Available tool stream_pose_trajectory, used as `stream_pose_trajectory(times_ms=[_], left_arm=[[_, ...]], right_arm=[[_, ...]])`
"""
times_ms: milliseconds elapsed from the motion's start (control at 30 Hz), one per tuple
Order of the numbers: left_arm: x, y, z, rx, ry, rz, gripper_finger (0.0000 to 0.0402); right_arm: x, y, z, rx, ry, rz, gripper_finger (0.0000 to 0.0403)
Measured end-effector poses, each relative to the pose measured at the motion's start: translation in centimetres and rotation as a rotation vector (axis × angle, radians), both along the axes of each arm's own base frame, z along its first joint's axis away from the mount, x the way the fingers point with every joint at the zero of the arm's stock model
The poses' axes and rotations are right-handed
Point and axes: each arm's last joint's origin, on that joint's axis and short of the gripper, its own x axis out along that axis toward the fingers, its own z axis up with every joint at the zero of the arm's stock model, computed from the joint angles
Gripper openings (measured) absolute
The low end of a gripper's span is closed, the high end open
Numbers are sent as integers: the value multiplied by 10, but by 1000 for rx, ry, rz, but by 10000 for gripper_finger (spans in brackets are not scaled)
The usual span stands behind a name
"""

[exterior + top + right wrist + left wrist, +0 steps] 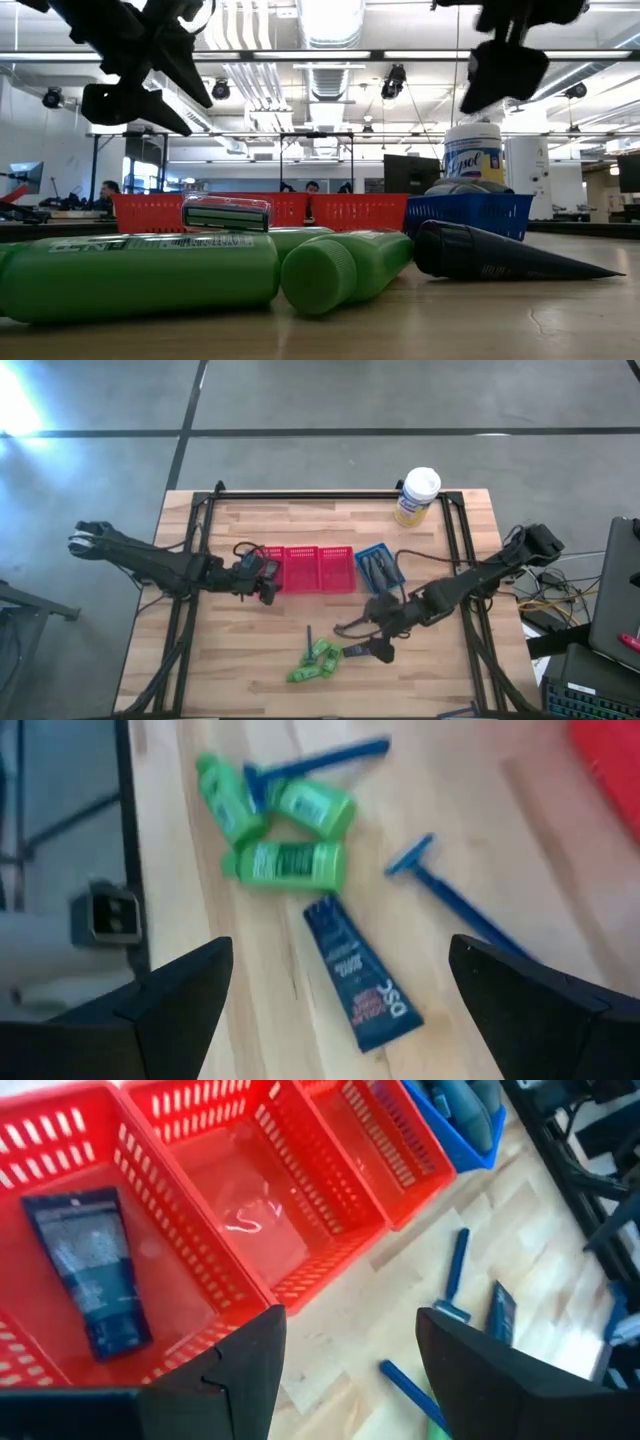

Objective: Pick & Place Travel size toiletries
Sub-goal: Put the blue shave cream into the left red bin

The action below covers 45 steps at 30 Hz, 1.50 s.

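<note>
Wood-plank table [250,670] (grey concrete floor [320,460] around).

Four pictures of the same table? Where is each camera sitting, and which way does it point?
High view: overhead, straight down on the table; both arms show.
Low view: at tabletop level, facing the room; green bottles close, arms overhead.
Left wrist view: on the left arm, over the red basket; left claw open.
Right wrist view: on the right arm; right claw open.
Shared: both wrist views show blue razors.
</note>
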Motion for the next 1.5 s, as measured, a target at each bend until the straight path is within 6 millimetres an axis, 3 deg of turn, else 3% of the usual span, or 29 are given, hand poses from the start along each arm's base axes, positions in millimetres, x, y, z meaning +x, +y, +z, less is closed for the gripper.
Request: stream_pose_trajectory(times_ms=[200,533,667,1100,1233,1500], left_arm=[[-1,-2,3,37,-8,-70,229],[-8,1,3,125,46,-147,229],[-10,2,3,150,58,-170,229],[-13,7,4,156,90,-238,229],[-14,8,3,152,99,-247,229],[-16,10,2,165,121,-242,229]], right_arm=[[11,13,-20,-57,54,76,368],[43,35,-52,-121,161,356,368],[50,39,-66,-155,264,370,368],[71,47,-93,-186,331,389,363],[74,40,-94,-168,345,351,322],[77,22,-89,-130,375,295,177]])
